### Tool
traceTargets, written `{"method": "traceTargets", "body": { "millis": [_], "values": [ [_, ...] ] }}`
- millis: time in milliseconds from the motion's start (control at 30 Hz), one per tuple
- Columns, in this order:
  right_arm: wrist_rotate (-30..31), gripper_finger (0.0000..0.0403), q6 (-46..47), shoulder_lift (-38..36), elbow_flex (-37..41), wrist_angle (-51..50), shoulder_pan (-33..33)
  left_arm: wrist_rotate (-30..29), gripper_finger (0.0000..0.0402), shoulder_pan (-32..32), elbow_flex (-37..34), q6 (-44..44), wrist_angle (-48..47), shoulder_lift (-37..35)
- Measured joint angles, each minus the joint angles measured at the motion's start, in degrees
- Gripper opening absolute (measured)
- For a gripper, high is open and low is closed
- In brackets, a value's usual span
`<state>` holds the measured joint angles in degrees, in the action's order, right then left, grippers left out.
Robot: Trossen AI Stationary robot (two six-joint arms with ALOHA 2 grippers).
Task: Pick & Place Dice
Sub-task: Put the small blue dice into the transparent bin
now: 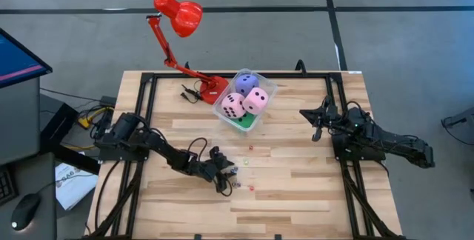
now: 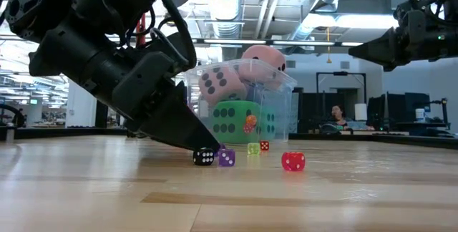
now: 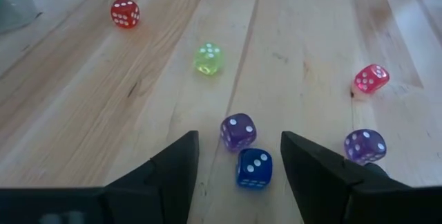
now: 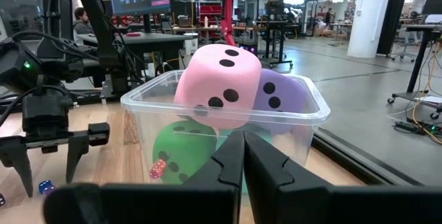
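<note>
Left claw gapes over one blue die; five tiny dice lie beyond. Right claw, closed and empty, faces a tub holding four soft cubes.

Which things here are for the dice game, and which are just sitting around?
For the job:
big soft dice
tiny blue die between the open left gripper jaws
tiny purple die
plastic tub

Just lying about:
red lamp
right gripper, shut
</note>
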<state>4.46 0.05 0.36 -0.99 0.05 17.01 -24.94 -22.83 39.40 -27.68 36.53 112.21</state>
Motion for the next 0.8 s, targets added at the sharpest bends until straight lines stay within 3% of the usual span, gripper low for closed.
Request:
{"method": "traceTargets", "body": {
  "millis": [800],
  "values": [
    [0.0,0.0008,0.0,0.0,0.0,0.0,0.0,1.3,0.0198,0.0,-0.1,0.3,-1.6,-0.8]
  ]
}}
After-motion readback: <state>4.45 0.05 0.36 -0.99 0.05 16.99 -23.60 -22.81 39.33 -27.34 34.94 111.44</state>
